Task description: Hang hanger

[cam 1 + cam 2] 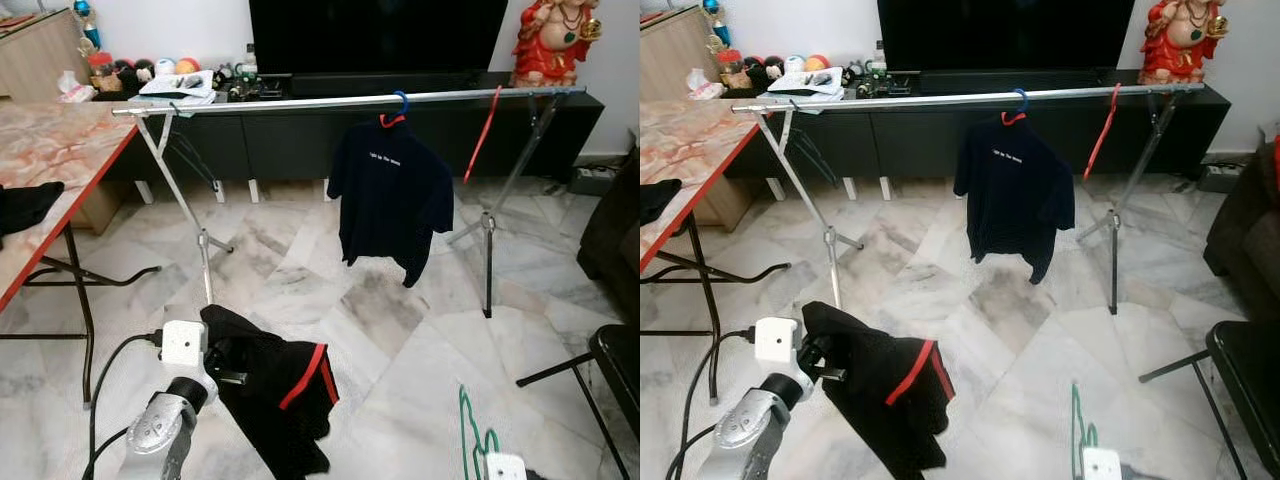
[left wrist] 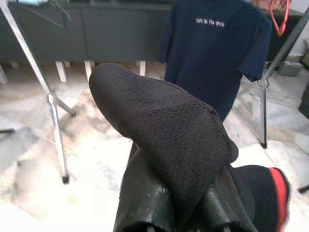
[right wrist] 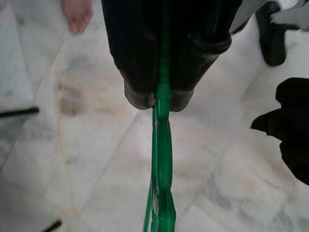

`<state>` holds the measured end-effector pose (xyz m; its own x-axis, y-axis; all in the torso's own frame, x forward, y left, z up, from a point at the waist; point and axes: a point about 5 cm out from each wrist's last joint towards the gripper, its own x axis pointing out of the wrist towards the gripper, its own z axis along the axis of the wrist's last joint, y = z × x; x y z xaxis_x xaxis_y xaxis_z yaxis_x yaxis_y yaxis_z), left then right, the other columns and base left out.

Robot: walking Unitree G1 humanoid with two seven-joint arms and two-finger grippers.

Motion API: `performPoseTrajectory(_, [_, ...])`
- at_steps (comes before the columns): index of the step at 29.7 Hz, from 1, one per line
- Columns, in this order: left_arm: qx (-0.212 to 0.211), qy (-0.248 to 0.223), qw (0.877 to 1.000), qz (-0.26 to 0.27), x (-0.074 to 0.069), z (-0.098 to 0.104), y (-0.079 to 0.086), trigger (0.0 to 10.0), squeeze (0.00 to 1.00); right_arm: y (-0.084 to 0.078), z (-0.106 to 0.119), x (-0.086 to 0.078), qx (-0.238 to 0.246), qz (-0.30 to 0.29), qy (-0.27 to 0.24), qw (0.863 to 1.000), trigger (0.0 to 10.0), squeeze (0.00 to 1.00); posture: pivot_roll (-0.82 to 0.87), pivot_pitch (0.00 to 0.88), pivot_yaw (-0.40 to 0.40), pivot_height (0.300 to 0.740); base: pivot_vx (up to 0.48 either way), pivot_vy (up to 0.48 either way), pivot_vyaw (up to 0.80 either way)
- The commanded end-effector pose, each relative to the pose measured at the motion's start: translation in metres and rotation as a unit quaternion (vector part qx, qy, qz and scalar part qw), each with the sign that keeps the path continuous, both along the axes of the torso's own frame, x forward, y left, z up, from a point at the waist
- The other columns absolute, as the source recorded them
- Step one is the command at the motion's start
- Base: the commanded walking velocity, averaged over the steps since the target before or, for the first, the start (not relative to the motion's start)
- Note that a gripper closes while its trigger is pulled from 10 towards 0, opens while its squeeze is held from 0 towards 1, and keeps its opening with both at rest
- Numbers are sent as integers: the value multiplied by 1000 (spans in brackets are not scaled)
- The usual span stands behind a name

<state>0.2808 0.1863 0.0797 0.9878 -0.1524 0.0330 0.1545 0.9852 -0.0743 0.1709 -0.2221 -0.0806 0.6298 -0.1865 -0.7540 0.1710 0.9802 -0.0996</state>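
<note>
**Holding garment and hanger apart, rail far ahead**

Holding is divided between the two arms. The left gripper [image 1: 232, 372] is pressed together on a black garment [image 1: 285, 400], a fine mesh knit with a red stripe, which is draped limply over the fingers and hangs toward the floor. The right gripper [image 3: 161, 94] is pinched on a green hanger [image 1: 470, 430], thin, smooth plastic, seen edge-on between the fingers in the right wrist view.

Key relation: the hanger lies to the right of the garment, well apart from it, with its long axis running roughly upright. The rail [image 1: 300, 103], a slim metal tube on crossed legs, runs left to right, far from both grippers. A dark blue shirt [image 1: 392, 195] on a blue hook and a bare red hanger [image 1: 482, 135] already hang toward its right half.

Judgement: the left arm is nearer the free stretch of rail; garment and hanger are not yet joined.
</note>
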Motion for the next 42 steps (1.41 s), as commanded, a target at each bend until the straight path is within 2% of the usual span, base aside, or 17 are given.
performPoseTrajectory(1, [14,-4,1000,5,-4,3,3,10000,0,5,-4,-7,9,-6,8,1000,10000,0,41,63,75,740,0,0,0])
performPoseTrajectory(4, [-2,-6,1000,15,-13,3,-1,10000,0,11,-8,-14,9,-3,17,1000,10000,0,34,64,79,740,0,0,0])
performPoseTrajectory(7, [4,-1,999,37,-18,2,1,10000,0,12,-9,-17,13,-19,15,1000,10000,0,31,64,76,740,0,0,0])
performPoseTrajectory(8, [44,7,998,40,-19,-1,4,10000,0,12,-10,-19,15,-17,16,1000,10000,0,37,60,75,740,0,0,0])
performPoseTrajectory(10, [92,7,995,42,-21,-4,12,10000,0,11,-11,-23,8,-10,26,1000,10000,0,42,53,76,740,0,0,0])
performPoseTrajectory(11, [98,7,994,43,-21,-4,13,10000,0,11,-12,-23,7,-9,27,1000,10000,0,42,53,76,740,0,0,0])
performPoseTrajectory(14, [121,24,988,95,-23,-10,37,10000,0,11,-12,-24,6,-14,25,1000,10000,0,49,37,84,740,0,0,0])
performPoseTrajectory(16, [123,36,987,99,-25,-16,41,10000,0,11,-12,-24,6,-14,24,1000,10000,0,42,33,85,740,0,0,0])
performPoseTrajectory(18, [84,45,991,98,-26,-18,40,10000,0,12,-12,-24,6,-2,24,1000,10000,0,33,29,86,740,0,0,0])
performPoseTrajectory(21, [16,31,995,95,-23,-8,34,10000,0,12,-12,-24,7,-4,23,1000,10000,0,37,26,86,740,0,0,0])
performPoseTrajectory(24, [-5,21,996,84,-21,-3,29,10000,0,13,-12,-24,6,3,26,1000,10000,0,41,15,90,740,0,0,0])
performPoseTrajectory(32, [-15,30,997,68,-25,-4,20,10000,0,16,-13,-26,4,20,29,999,10000,0,32,6,101,740,0,0,0])
performPoseTrajectory(40, [-22,42,997,59,-24,-6,14,10000,0,20,-15,-31,-11,57,41,997,10000,0,28,9,102,740,0,0,744])
performPoseTrajectory(42, [-24,43,997,59,-24,-6,14,10000,0,20,-15,-29,-6,51,36,998,10000,0,31,22,100,740,0,0,800])
